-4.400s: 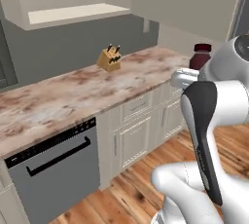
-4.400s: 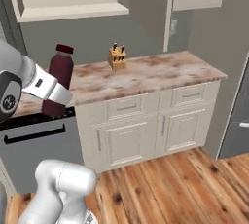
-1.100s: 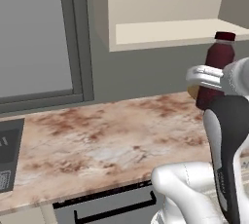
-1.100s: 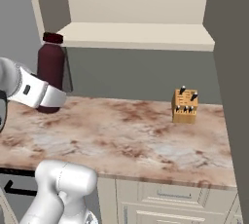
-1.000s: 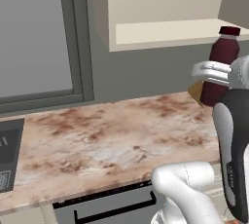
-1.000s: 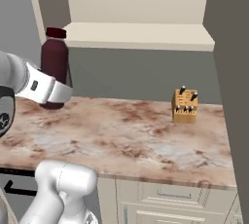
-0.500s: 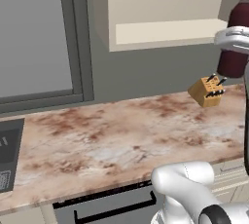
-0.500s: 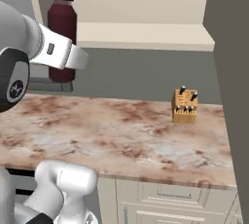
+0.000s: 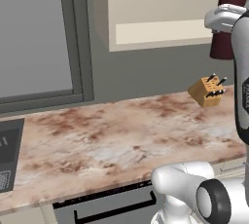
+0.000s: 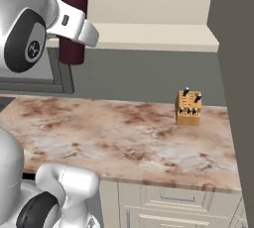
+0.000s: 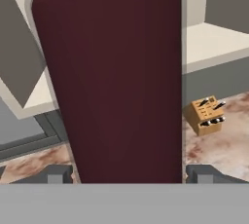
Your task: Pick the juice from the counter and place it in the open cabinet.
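1. The juice (image 9: 228, 18) has risen over the last few seconds, from just above the stone counter (image 9: 121, 135) to the height of the open cabinet (image 9: 160, 30) shelf.
2. The gripper (image 11: 129, 172) is pinching the bottle, a finger on each side (upright, cap on top).
3. In the right base view the juice (image 10: 73, 21) hangs in front of the shelf edge, not yet inside.
4. Lifting looks done; what remains, I judge, is pushing it inward and setting it down, well above the knife block (image 10: 189, 107).

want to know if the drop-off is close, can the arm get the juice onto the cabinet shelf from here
Probably yes. The tool holds the juice upright at shelf height, in front of the open cabinet, with nothing visible between bottle and shelf.
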Controlling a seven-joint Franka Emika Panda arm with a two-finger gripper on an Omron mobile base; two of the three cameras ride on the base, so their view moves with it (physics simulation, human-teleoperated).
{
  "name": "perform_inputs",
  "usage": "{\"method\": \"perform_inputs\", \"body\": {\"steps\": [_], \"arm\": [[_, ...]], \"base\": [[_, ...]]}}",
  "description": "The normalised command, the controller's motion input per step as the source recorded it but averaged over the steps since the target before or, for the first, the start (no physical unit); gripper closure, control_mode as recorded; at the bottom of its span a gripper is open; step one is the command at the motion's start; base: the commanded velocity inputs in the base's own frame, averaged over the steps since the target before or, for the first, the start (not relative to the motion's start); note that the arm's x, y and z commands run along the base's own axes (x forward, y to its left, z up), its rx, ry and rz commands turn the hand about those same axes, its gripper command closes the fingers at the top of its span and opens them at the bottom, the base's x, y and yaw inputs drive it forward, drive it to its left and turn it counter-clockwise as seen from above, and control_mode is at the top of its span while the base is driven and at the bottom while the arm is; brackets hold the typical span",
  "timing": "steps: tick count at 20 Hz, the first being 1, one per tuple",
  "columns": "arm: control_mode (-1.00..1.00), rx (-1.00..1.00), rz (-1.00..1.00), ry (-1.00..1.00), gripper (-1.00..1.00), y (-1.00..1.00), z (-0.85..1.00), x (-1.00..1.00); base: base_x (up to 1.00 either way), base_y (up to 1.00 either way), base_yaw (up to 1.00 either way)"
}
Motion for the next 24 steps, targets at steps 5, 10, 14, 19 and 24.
{"method": "perform_inputs", "body": {"steps": [5, 10, 14, 19, 24], "arm": [[-1.0, 0.0, 0.0, -0.01, 1.0, 0.0, -0.2, 0.48], [-1.0, 0.0, 0.0, 0.0, 1.0, 0.0, -0.23, 0.49], [-1.0, 0.0, 0.0, 0.0, 1.0, 0.0, -0.03, 0.58], [-1.0, 0.0, 0.0, -0.01, 1.0, 0.0, 0.0, 0.38], [-1.0, 0.0, 0.0, -0.02, 1.0, 0.0, 0.0, 0.36]], "base": [[0.0, 0.0, 0.0], [0.0, 0.0, 0.0], [0.0, 0.0, 0.0], [0.0, 0.0, 0.0], [0.0, 0.0, 0.0]]}}
